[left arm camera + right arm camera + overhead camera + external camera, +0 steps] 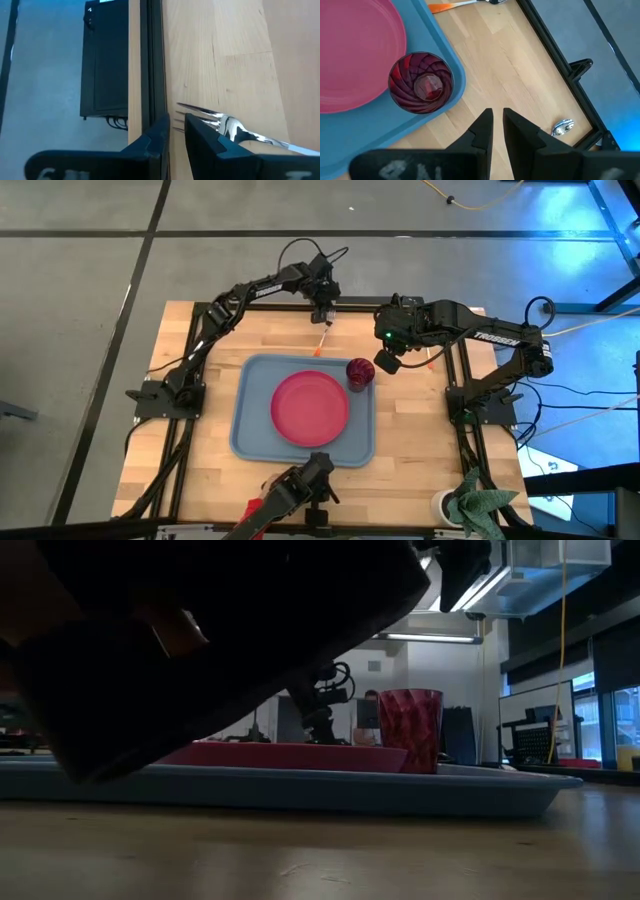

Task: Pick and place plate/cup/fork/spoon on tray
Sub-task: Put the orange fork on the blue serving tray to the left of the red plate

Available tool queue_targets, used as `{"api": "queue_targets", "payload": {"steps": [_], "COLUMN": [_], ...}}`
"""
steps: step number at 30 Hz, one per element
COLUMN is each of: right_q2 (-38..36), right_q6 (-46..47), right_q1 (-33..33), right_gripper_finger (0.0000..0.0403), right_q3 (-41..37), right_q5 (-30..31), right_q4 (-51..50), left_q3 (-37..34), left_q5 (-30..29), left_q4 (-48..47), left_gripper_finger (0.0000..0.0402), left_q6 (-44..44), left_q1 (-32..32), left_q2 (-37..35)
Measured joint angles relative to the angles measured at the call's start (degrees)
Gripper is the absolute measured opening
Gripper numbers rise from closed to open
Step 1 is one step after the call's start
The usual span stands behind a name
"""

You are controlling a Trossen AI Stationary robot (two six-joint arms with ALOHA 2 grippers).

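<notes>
While the plate (pixel 311 408) and cup (pixel 360 371) sit on the tray (pixel 250 435), the left gripper (pixel 323 316) hovers empty over the fork (pixel 322 340), jaws narrow, beyond the tray's far rim; the right gripper's (pixel 385 363) jaws hover narrow, empty, beside the cup.

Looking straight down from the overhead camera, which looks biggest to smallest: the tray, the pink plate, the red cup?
1. The tray, clearly largest.
2. The plate, lying inside the tray and filling much of it.
3. The cup, far smaller, at the tray's corner.
All rest at table level, so the order is safe.
</notes>
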Motion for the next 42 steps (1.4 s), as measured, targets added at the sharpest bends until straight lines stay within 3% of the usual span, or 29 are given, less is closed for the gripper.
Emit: {"api": "queue_targets", "payload": {"steps": [36, 42], "right_q2": [0.0, 0.0], "right_q6": [-0.2, -0.2], "right_q1": [0.0, 0.0], "right_gripper_finger": [0.0049, 0.0049], "right_q3": [0.0, 0.0], "right_q5": [0.1, 0.1], "right_q4": [-0.4, -0.7], "left_q3": [-0.2, -0.2], "left_q5": [-1.6, -1.5], "left_q4": [0.4, 0.1], "left_gripper_finger": [0.0051, 0.0018], "left_q6": [2.1, 2.0], "left_q1": [-0.3, -0.5], "left_q2": [1.6, 1.6]}}
